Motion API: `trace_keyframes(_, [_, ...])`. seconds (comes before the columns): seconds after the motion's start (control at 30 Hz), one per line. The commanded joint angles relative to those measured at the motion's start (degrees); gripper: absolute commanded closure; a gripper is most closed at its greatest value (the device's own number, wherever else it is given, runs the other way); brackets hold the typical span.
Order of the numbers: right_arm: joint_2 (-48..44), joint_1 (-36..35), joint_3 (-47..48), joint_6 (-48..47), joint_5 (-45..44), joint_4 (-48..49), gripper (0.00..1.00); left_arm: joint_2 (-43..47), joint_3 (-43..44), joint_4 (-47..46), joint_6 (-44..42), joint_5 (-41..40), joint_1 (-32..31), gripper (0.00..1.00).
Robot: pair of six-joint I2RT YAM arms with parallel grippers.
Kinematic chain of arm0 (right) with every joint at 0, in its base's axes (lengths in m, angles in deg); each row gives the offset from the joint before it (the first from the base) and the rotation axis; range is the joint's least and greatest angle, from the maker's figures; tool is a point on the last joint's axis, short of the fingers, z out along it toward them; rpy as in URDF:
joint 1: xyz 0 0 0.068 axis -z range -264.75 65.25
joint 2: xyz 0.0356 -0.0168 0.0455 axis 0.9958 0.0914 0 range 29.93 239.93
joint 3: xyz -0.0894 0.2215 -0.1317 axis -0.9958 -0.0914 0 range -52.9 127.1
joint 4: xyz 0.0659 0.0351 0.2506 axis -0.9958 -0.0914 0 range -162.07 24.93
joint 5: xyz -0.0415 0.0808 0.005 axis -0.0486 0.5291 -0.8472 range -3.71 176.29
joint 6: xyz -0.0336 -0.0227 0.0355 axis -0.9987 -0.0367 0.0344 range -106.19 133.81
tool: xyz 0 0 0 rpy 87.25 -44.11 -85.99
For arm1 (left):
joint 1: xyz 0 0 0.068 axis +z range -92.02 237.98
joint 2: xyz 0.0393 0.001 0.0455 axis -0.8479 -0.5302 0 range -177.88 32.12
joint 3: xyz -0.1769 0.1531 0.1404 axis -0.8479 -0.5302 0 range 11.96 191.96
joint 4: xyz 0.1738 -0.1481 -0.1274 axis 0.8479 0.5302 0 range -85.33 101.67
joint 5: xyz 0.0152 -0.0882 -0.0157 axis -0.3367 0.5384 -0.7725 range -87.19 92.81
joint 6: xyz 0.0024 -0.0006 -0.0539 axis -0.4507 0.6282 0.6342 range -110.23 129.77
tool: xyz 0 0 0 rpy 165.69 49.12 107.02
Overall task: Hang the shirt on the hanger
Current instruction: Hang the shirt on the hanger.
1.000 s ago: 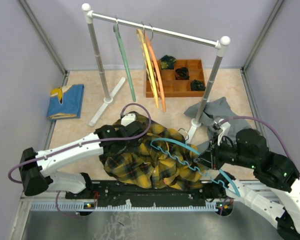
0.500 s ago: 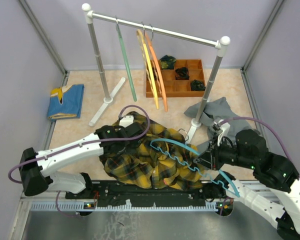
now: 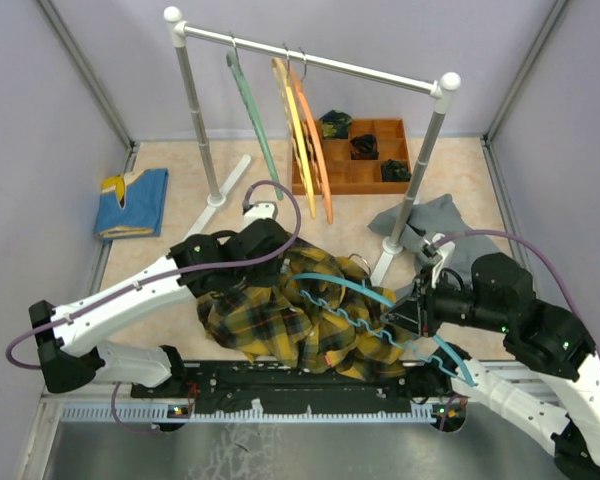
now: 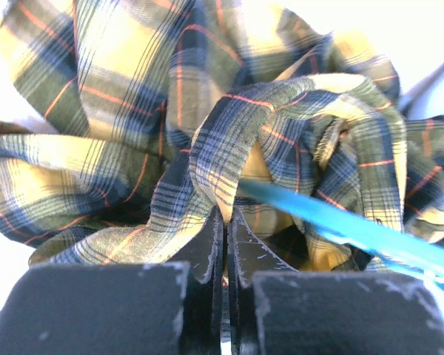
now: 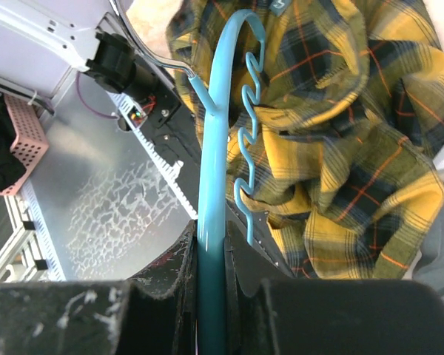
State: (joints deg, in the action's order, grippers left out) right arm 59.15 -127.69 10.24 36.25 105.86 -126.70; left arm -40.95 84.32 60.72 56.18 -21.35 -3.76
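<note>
Beige tabletop (image 3: 155,262): left claw (image 4: 223,216) pinches shirt (image 4: 126,111) fold; right claw (image 5: 209,244) clamps hanger (image 5: 212,148) across shirt.

left arm (image 3: 130,295) stretched forward-right | left hand (image 4: 226,218) pinching shirt (image 4: 133,111) | right arm (image 3: 540,335) bent inward | right hand (image 5: 211,237) clamping hanger (image 5: 212,170)
</note>
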Motion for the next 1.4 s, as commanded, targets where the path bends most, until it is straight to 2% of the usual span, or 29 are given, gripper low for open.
trace_keyframes(0.0, [1.72, 0.06, 3.57, -1.34, 5.17, 10.14, 1.00, 0.23, 5.51, 1.29, -6.46, 1.50, -0.32, 1.00])
trace_keyframes(0.27, [2.98, 0.08, 1.88, -0.02, 7.46, 16.32, 1.00, 1.92, 11.10, 3.46, -9.81, 6.91, -0.40, 1.00])
trace_keyframes(0.5, [2.40, 0.10, -4.43, 2.95, 11.14, 23.81, 1.00, 5.30, 12.07, 3.42, -12.24, 9.66, -0.40, 1.00])
trace_keyframes(0.9, [1.11, 0.13, -16.07, 7.26, 15.95, 39.08, 1.00, 5.20, 13.91, 3.38, -13.40, 12.12, -0.36, 1.00])
trace_keyframes(1.17, [2.48, -0.19, -19.84, 7.89, 15.29, 42.39, 1.00, 4.52, 15.12, 3.68, -13.94, 11.68, -0.40, 1.00])
trace_keyframes(1.37, [4.89, -4.10, -21.08, 7.80, 12.12, 45.68, 1.00, 4.54, 14.57, 3.66, -14.15, 11.99, -0.36, 1.00])
